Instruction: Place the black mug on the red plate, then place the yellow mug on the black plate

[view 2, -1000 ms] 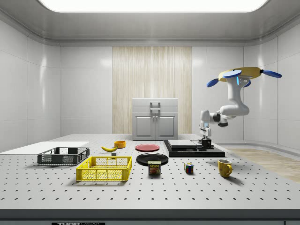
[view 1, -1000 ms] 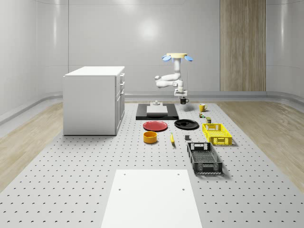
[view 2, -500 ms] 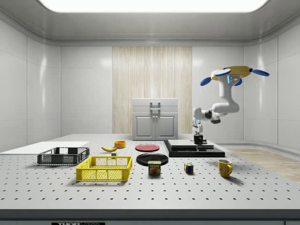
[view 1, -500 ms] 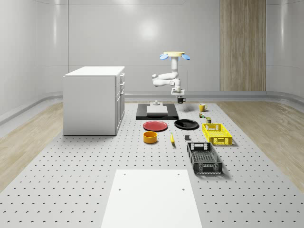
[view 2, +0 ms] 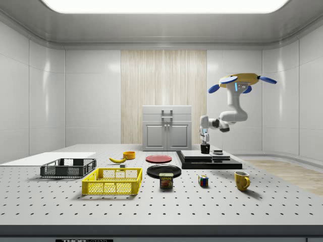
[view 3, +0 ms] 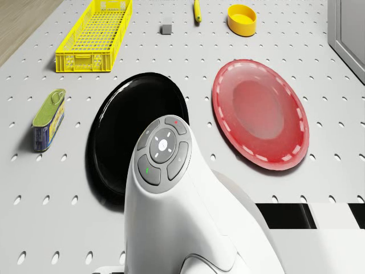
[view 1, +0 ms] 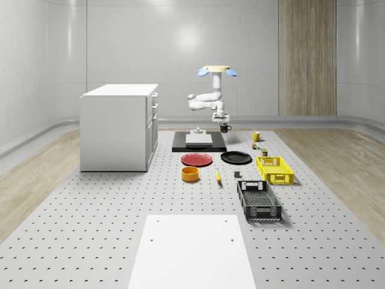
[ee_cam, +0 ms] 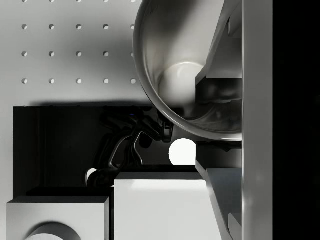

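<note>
The drone (view 1: 216, 70) hovers above the black platform (view 1: 199, 143) in the upper middle of the whole-scene view. The gripper (view 2: 204, 141) is clamped on the black mug (view 2: 205, 148), held in the air over the platform's edge. The red plate (view 1: 197, 159) and black plate (view 1: 236, 158) lie on the worktop (view 1: 120, 211). The yellow mug (view 2: 241, 180) stands at the side view's lower right.

The glossy black mug (view 1: 225, 127) hangs upright in the air, off the worktop, above the far black slab. The yellow mug (view 1: 256, 136) stands upright at the far right. The round red plate (view 1: 197, 159) and round black plate (view 1: 236, 158) lie flat side by side, mid-worktop.
</note>
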